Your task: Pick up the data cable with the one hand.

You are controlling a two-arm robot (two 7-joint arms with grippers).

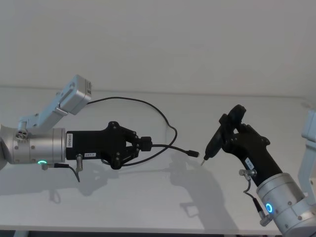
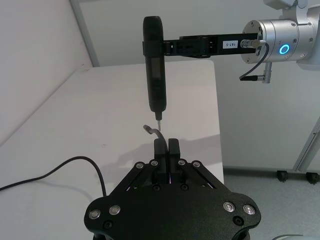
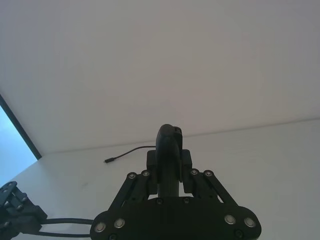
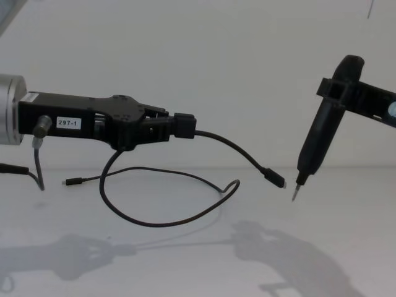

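Note:
My left gripper, the long black one labelled "297-1", is shut on the data cable a short way behind one plug. That plug hangs in the air past the fingertips. The rest of the thin black cable droops in a loop down to the white table, and its other plug lies there. To the right, my right gripper is shut on a slim black tool, whose metal tip points down just beside the raised plug.
The white table runs back to a plain white wall. In the left wrist view the table's edge drops off to the floor beyond the right arm's silver wrist. A metal frame leg on castors stands there.

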